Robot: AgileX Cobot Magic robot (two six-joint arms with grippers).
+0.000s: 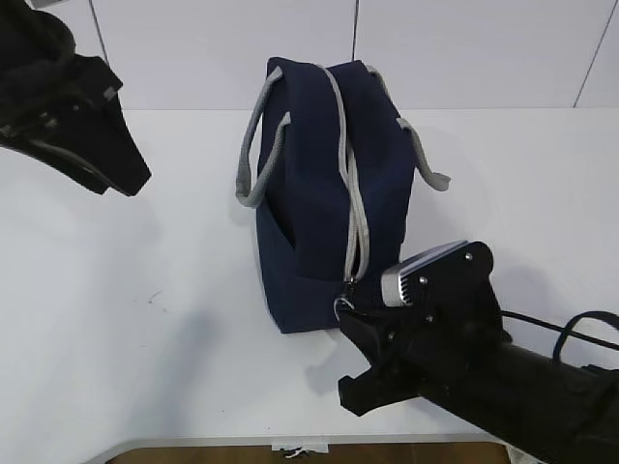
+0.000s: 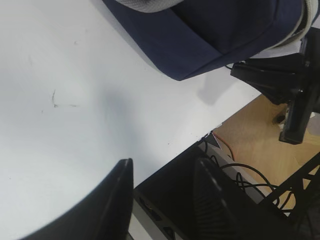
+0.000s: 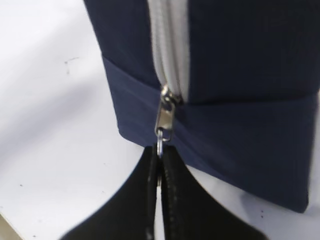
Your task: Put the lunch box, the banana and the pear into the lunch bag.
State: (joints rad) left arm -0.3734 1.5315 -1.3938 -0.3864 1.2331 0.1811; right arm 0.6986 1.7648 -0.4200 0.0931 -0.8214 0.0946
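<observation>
The navy lunch bag (image 1: 309, 174) stands upright in the middle of the white table, grey handles up, its grey zipper (image 1: 358, 213) running down the near end. My right gripper (image 3: 160, 156) is shut on the metal ring pull (image 3: 160, 146) hanging from the zipper slider (image 3: 164, 116) at the bag's (image 3: 240, 75) lower front. In the exterior view that gripper (image 1: 346, 309) sits at the bag's near bottom corner. My left gripper (image 2: 164, 165) hangs open and empty above the table, left of the bag (image 2: 215, 35). The lunch box, banana and pear are out of view.
The white table (image 1: 116, 338) ends in a front edge (image 2: 200, 137), with cables and a wooden floor (image 2: 250, 145) below it. My left arm (image 1: 87, 135) hovers at the far left. My right arm (image 1: 503, 377) crosses the near right corner.
</observation>
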